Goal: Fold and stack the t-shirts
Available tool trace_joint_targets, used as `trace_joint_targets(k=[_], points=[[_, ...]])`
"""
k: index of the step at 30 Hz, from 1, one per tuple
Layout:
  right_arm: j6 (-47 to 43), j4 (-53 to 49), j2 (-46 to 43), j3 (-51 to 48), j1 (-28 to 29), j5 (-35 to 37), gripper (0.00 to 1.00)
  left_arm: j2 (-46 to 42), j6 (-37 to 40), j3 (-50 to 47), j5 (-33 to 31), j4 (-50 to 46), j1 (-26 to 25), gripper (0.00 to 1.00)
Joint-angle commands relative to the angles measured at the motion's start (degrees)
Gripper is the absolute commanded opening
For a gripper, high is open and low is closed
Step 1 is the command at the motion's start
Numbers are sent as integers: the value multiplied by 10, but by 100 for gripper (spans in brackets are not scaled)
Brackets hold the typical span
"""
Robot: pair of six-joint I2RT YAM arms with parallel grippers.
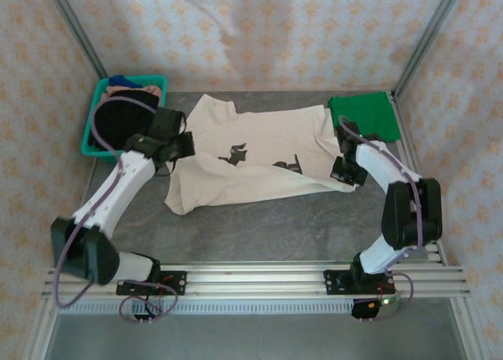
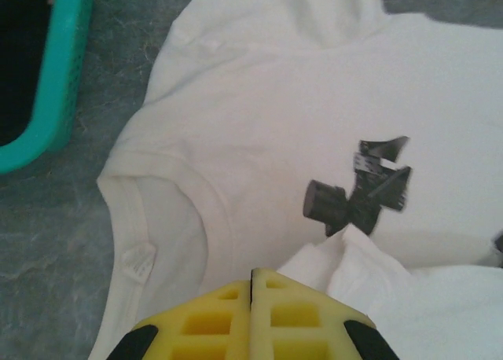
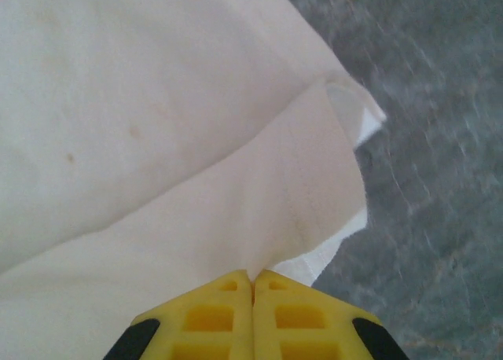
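- Fingers [image 2: 212, 313] of the left gripper [image 1: 174, 145] are pressed together above the cream t-shirt [image 1: 251, 159], beside its collar.
- Fingers of the right gripper [image 3: 252, 279] pinch an edge of the same shirt near its corner.
- That shirt lies spread across the middle of the desk [image 1: 259, 226], black print up.
- At the far right corner sits the green t-shirt [image 1: 361, 112], folded.
- At the far left corner stands the teal basket [image 1: 89, 132].
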Motion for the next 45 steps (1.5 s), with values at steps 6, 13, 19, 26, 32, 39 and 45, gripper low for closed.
trace_joint_targets(k=[6, 13, 19, 26, 32, 39, 45], points=[[51, -93, -120, -55, 10, 48, 7, -170, -33, -122, 11, -67, -1, 0], [81, -102, -217, -106, 10, 24, 8, -216, -50, -186, 31, -57, -8, 0], [86, -47, -195, -109, -2, 38, 9, -153, -34, -170, 19, -20, -9, 0], [51, 2, -9, 0, -21, 38, 9, -23, -10, -92, -29, -3, -8, 0], [33, -16, 105, 92, -22, 63, 18, 53, 2, -37, -60, -4, -4, 0], [29, -72, 99, 140, -30, 151, 32, 120, 12, 15, -58, -8, 3, 0], [34, -10, -29, 26, -10, 20, 52, 139, 12, 31, -60, -13, 11, 0]])
